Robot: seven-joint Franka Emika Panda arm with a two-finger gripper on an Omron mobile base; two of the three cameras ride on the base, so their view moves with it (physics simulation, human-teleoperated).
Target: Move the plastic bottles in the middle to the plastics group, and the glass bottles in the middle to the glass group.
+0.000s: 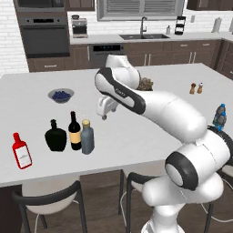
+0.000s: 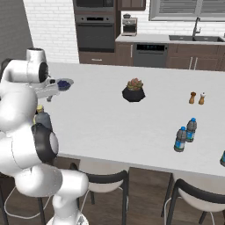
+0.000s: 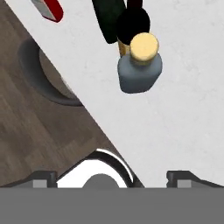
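Overhead, the end effector [image 1: 105,116] is being held open and empty. Below, the grey bottle [image 1: 87,137] is being flanked by the wine bottle [image 1: 74,132] on the surface [image 1: 136,132].

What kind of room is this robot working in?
Most likely a home kitchen, computer-rendered: a built-in black wall oven, a sink with a dark tall faucet under a window, and a large white island counter holding bottles.

Kitchen around you
You face a white bench [image 1: 150,132]; oven [image 1: 44,34], sink [image 1: 143,36], window [image 1: 139,8] behind, stools [image 2: 103,178] below.
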